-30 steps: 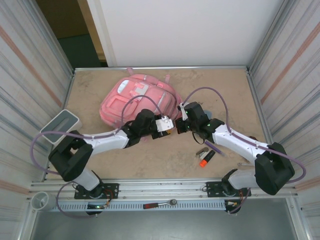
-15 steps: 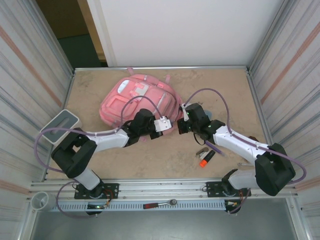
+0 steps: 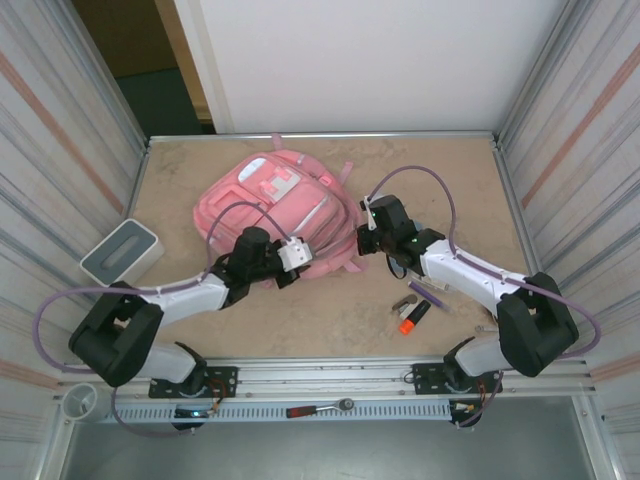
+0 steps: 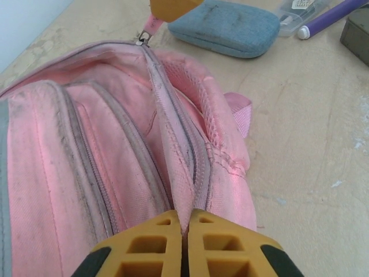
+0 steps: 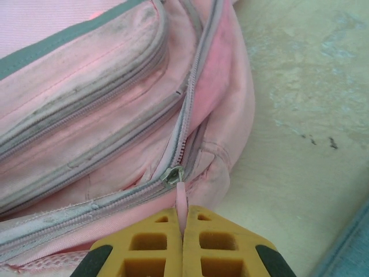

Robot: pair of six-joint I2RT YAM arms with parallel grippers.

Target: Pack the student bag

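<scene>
Left gripper (image 4: 184,224) has its jaws squeezed together on a ridge of pink fabric, right on the main zip line of the student bag (image 4: 104,150). The fold runs straight away from the fingertips to the zip pull (image 4: 152,24) at the far end of the bag.

That pull is pinched by the right gripper (image 5: 183,218). Its jaws are closed tight on the little pink tab, and the metal slider (image 5: 173,174) sits just beyond the fingertips. In the right wrist view the bag spreads ahead and to the left of the jaws, with the front pocket zips running diagonally. Bare table (image 5: 300,86) is off to their right.

From overhead the bag lies flat with most of it beyond both sets of jaws. The left ones are on its near edge and the right ones on its near right corner, so both are touching it.

Ahead and to the right of the left jaws, just past the end of the bag, a blue-grey fabric case (image 4: 233,26), a clear plastic box (image 4: 300,8) and a purple pen (image 4: 331,17) lie on the table.

As for writing, the box has a white label, but the print is too small to read. The white-trimmed patches (image 3: 275,180) on the bag's front are also too small from above to make out any lettering.
</scene>
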